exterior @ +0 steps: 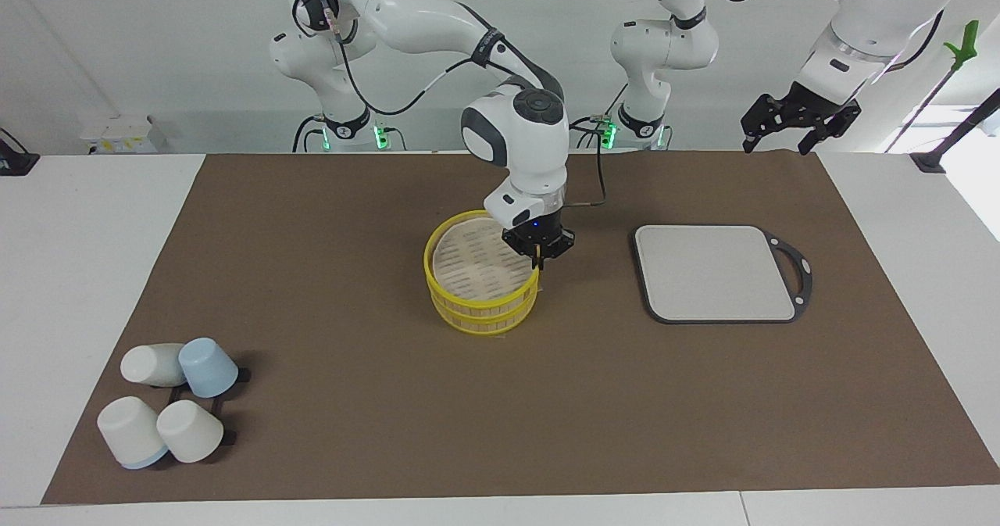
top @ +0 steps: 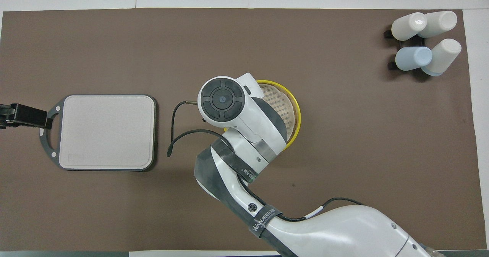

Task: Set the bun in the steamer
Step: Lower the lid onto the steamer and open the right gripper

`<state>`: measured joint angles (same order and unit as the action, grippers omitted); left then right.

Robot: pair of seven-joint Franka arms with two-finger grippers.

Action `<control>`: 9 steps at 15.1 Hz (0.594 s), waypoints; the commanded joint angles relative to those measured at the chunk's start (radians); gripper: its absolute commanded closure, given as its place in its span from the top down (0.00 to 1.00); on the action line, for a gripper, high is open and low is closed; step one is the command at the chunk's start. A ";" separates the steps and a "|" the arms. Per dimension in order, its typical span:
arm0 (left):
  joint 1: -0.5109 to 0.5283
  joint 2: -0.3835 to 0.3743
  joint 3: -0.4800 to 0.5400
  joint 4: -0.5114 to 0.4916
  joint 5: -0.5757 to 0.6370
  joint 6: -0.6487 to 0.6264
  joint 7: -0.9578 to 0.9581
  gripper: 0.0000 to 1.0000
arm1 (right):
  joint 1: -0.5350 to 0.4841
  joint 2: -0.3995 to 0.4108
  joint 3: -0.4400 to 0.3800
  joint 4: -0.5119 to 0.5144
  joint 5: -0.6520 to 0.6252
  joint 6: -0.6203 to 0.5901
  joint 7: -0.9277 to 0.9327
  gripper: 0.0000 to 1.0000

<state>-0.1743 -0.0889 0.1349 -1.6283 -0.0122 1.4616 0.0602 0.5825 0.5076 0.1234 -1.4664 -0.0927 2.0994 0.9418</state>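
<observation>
One steamer at the middle of the brown mat, round, with stacked yellow rims and a pale slatted floor showing inside. Right gripper down at the steamer's rim, on the side toward the left arm's end of the table, pointing straight down; nearly shut, and hidden under its own arm in the overhead view. Bun not to be made out in either view; nothing lying on the visible part of the slats. Left gripper raised and waiting over the handle end of the board, spread open, holding nothing. One grey board with a dark frame and loop handle, flat on the mat beside the steamer, toward the left arm's end, well apart from it. Four cups on a low dark rack at the right arm's end, farther from the robots than the steamer: three white, one of them with a blue rim, and one pale blue, all tipped over and clustered close.
</observation>
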 commanded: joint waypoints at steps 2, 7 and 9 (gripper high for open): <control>0.002 0.012 0.000 0.021 0.018 0.003 0.009 1.00 | -0.021 -0.031 0.002 -0.063 -0.004 0.007 -0.034 0.00; 0.002 0.012 0.000 0.022 0.018 0.003 0.007 1.00 | -0.006 -0.043 0.002 -0.026 -0.002 -0.056 -0.032 1.00; 0.002 0.012 0.000 0.021 0.018 0.003 0.007 1.00 | -0.021 -0.078 0.002 0.024 -0.002 -0.129 -0.043 1.00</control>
<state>-0.1743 -0.0889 0.1349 -1.6283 -0.0122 1.4623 0.0601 0.5823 0.4915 0.1209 -1.4623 -0.0954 2.0455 0.9349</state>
